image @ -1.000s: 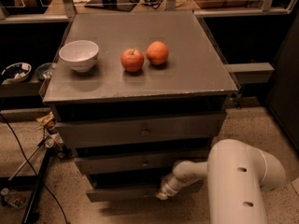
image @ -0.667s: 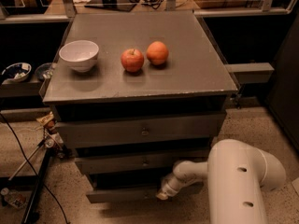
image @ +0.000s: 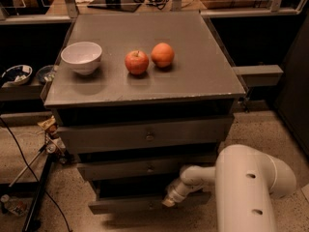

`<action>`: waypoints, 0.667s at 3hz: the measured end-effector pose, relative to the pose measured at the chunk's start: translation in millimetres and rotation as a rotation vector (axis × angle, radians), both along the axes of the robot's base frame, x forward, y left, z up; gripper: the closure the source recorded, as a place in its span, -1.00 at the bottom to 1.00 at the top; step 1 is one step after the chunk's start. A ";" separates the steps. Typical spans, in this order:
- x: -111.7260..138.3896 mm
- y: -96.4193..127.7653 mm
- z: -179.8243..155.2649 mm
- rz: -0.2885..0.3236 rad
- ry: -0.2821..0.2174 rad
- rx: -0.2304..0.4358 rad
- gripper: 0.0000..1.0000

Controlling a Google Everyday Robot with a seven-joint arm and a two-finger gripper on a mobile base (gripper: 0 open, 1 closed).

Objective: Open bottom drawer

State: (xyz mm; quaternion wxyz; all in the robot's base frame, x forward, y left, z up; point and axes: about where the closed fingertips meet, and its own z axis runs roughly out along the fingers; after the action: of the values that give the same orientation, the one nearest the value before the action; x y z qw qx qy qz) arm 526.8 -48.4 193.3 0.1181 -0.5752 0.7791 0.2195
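Dim room, speckled floor (image: 270,129), dark clutter and railings behind. Grey cabinet centre frame, flat top (image: 193,76) carrying three things, all about midway between front and back.

- Bowl (image: 81,57): white, upright, near the left edge of the top.
- Apple (image: 137,62): red, stem up, about mid-width, well right of the bowl.
- Orange (image: 162,54): just beside the apple on its right, slightly further back; touching or not, cannot tell.

Front of cabinet: three grey drawers stacked.
- Top drawer (image: 96,138): tallest and widest front, small knob at centre.
- Middle drawer (image: 116,169): narrower, knob at centre.
- Bottom drawer (image: 125,205): lowest, thinnest front, close to the floor, dark gap above it. Knob barely made out.

Gripper (image: 169,202): low, at the bottom drawer front, right of its centre, pointing down-left. Appears against the front's upper edge; real contact not certain. Spread or pressed together: cannot tell.

Arm (image: 246,187): bulky white housing at lower right, slim forearm reaching left from it to the gripper.

Left of cabinet: low dark shelf with a small dish (image: 16,74); black cables (image: 24,168) trailing over the floor below. Right of cabinet: grey ledge (image: 256,75) sticking out near the top's right edge.
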 end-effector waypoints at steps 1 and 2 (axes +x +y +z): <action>2.4 0.6 6.3 0.001 -0.023 0.016 1.00; -7.0 -9.1 15.2 0.004 -0.045 0.043 1.00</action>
State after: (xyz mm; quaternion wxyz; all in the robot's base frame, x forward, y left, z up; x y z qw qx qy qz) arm 519.8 -57.5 208.6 0.1474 -0.5788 0.7703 0.2235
